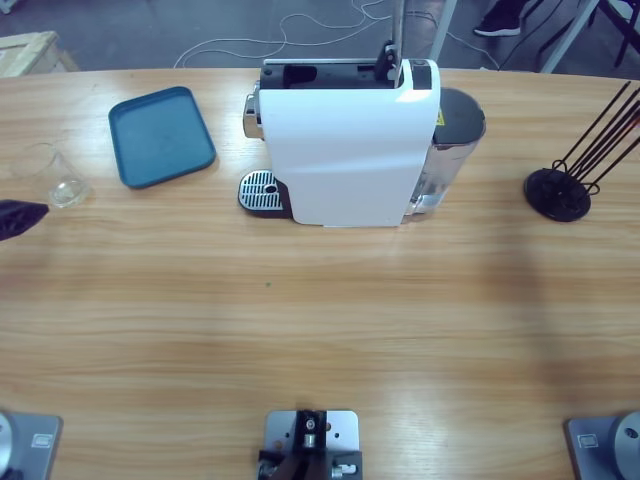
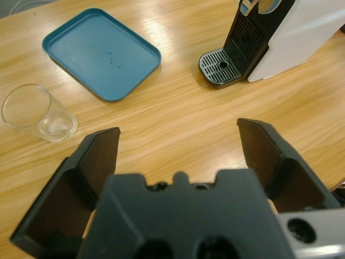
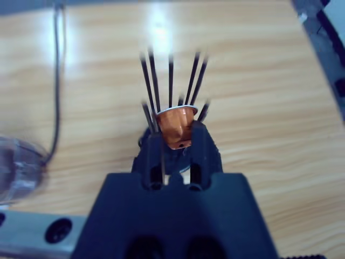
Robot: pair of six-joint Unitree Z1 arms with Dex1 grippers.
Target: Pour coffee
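Note:
The white coffee machine [image 1: 350, 150] stands at the table's middle back, its round metal drip grid [image 1: 261, 190] on the left side. A small clear glass [image 1: 57, 177] stands at the far left and looks empty; the coffee is out of view. My left gripper [image 2: 178, 132] is open with nothing between its fingers, the glass [image 2: 38, 113] ahead to its left and the drip grid [image 2: 221, 66] ahead to its right. Only its dark tip [image 1: 15, 218] shows in the high view. My right gripper [image 3: 178, 143] is shut on a small orange capsule [image 3: 177, 121] among black rods.
A teal tray [image 1: 160, 135] lies between the glass and the machine. A black capsule rack [image 1: 560, 190] with thin rods stands at the right end. The machine's clear water tank [image 1: 450, 150] is on its right side. A cable [image 3: 56, 81] runs over the table.

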